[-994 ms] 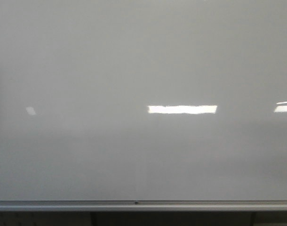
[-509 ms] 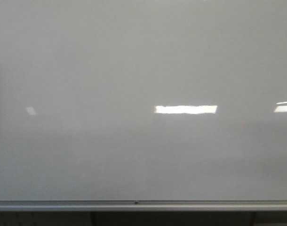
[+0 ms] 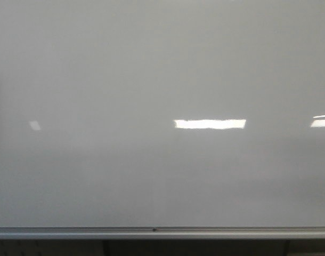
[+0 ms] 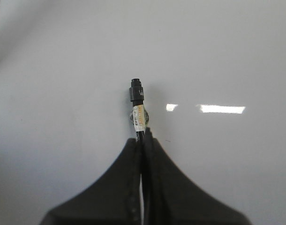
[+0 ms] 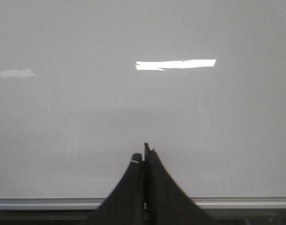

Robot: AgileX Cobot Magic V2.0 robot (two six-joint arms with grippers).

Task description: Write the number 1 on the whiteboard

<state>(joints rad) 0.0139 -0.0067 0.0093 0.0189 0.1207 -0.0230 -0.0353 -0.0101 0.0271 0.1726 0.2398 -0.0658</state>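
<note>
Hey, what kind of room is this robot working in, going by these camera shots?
Probably a classroom, office or lab. A large glossy whiteboard with a silver aluminium bottom rail fills the front view, long strip-light reflections glare on it, and the left gripper holds a black marker.

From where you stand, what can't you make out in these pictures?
- Marker tip: left wrist view, too blurred to tell whether it touches the whiteboard.
- Marker's lower barrel: hidden between the left end effector fingers.
- Both arms: outside the front view.
- Right end effector: looks shut; any contents are hidden.
</note>
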